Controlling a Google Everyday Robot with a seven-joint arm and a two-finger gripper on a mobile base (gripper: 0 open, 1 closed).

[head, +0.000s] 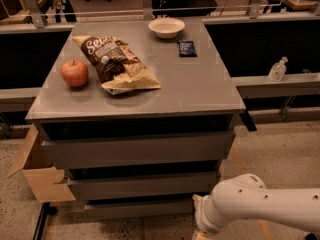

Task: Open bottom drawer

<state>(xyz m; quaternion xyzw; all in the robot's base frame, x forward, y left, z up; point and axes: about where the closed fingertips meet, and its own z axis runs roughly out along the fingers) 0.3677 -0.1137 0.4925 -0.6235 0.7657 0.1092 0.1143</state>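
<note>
In front of me stands one grey bench (200, 91) with three flat, handleless drawer fronts stacked under its top. The uppermost drawer front (137, 149) is the widest and tallest, the middle drawer front (142, 186) is smaller, and the bottom drawer (137, 209) is the slimmest of the three, a narrow grey strip lying lowest, just above the speckled floor (280, 154). Dark gaps separate the three fronts, and I cannot tell how far the bottom drawer stands out from the cabinet. My end effector (201, 235) is down at the lower edge of the view, just beside the right end of the bottom drawer and in front of it; only its pale upper part shows, so I cannot tell whether it is wide or narrow, or whether it touches the front. My one white arm (260, 209) reaches in from the lower right, its rounded wrist close to the drawer's right corner. On the bench top I count four things: one red apple (74, 73) near the left edge, one brown chip bag (116, 64) lying flat just beside it, one pale bowl (166, 27) at the far edge, and one dark flat packet (187, 48) near the bowl, to its right. Left of the cabinet, one open cardboard box (37, 176) sits on the floor against its side. On the ledge (300, 81) to the right stands one small clear bottle (277, 69), well apart from the bench.
</note>
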